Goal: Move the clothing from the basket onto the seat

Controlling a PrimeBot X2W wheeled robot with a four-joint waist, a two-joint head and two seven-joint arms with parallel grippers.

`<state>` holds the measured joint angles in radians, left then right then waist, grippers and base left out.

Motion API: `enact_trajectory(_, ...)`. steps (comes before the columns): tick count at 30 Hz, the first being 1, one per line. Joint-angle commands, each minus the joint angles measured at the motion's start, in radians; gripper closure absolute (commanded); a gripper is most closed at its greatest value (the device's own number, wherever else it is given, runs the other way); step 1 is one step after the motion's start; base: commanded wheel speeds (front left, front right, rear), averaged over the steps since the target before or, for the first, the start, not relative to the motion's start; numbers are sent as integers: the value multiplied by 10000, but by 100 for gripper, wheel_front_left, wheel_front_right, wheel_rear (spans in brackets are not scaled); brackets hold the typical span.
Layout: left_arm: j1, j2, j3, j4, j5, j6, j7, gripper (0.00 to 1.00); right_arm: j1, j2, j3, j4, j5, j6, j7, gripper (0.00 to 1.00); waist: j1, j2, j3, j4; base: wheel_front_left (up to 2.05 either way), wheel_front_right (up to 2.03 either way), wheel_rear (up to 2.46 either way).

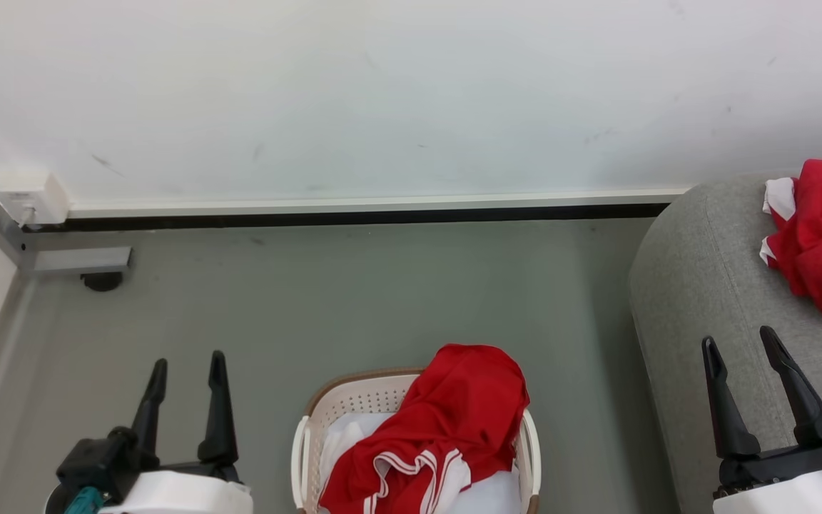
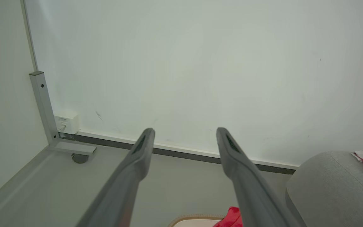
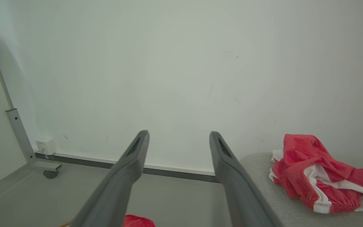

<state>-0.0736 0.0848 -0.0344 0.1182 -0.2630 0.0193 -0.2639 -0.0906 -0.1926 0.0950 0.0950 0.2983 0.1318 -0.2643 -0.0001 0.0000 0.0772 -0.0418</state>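
A red garment with white stripes (image 1: 439,428) lies heaped in the cream basket (image 1: 340,403) at the bottom centre of the head view, spilling over its right rim; a white liner (image 1: 350,432) shows beneath. A second red and white garment (image 1: 821,235) lies crumpled on the grey seat (image 1: 703,285) at the right, also seen as red cloth (image 3: 314,171) in the right wrist view. My left gripper (image 1: 186,364) stands open over the floor left of the basket. My right gripper (image 1: 739,343) stands open over the seat's front. Neither holds anything.
A white wall with a dark baseboard (image 1: 354,214) runs behind. A metal frame leg on a caster (image 1: 100,280) and a white socket box (image 1: 33,198) sit in the far left corner. Bare grey floor (image 1: 382,300) lies between the basket and the wall.
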Motion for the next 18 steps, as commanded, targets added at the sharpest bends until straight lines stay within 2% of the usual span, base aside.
enact_trajectory(1, -28, -55, 119, 68, 162, -135, -8, 0, 15, 46, -47, 40, -92, -22, 1, 0, 1, 0, 57, 10, 0, 0, 0)
enact_trajectory(7, -322, -258, 393, 218, 541, -567, -8, 0, -254, 140, -22, 37, -214, -22, 2, 0, 1, 0, 160, -33, 0, 0, 0)
enact_trajectory(18, -412, -330, 575, 397, 763, -847, -8, 0, -259, 213, 50, 140, -125, -22, 2, 0, 1, 0, 171, -151, 0, 0, 0)
